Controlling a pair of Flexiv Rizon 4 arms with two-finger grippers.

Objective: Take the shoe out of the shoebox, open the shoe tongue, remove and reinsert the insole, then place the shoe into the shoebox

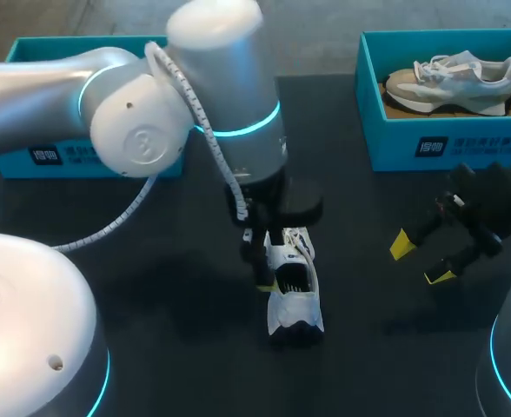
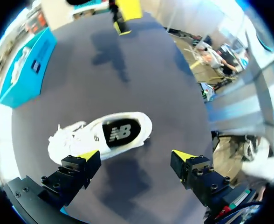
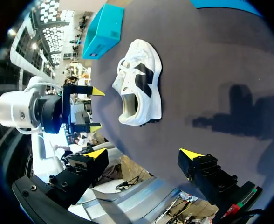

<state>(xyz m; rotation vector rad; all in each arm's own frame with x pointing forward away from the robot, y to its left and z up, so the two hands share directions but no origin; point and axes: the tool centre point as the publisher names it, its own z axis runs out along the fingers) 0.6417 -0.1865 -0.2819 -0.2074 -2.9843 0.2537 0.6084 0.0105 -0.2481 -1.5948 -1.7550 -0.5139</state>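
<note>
Left tool risk: my left tool (image 2: 136,155) is spread wide with nothing in it. The white shoe (image 2: 102,135) sits off toward one finger, not centred. If I go straight down from here, I reckon one tip lands on the collar and shoves the shoe along the tabletop (image 1: 177,330) instead of catching the tongue.
Shoe risk: it's loose on the tabletop with nothing pinning it, so a pull on the tongue or insole could drag or tip the whole thing. The laces look floppy too and might snag a tip.
Right tool risk: my right tool (image 1: 422,259) is also spread and holding nothing, well apart from the shoe. If it comes in to brace, both tools end up crowded over one small shoe, so a bump is my worry.
Shoe vs left tool: just ahead of and below it, opening up, insole looks to be inside. Neither finger is touching it as far as I can tell.
Shoe vs right tool: out ahead of it, well apart.
Shoe vs boxes: out on the tabletop, in front of the left shoebox (image 1: 29,161) and the right shoebox (image 1: 447,143), which holds a second shoe (image 1: 451,78).
</note>
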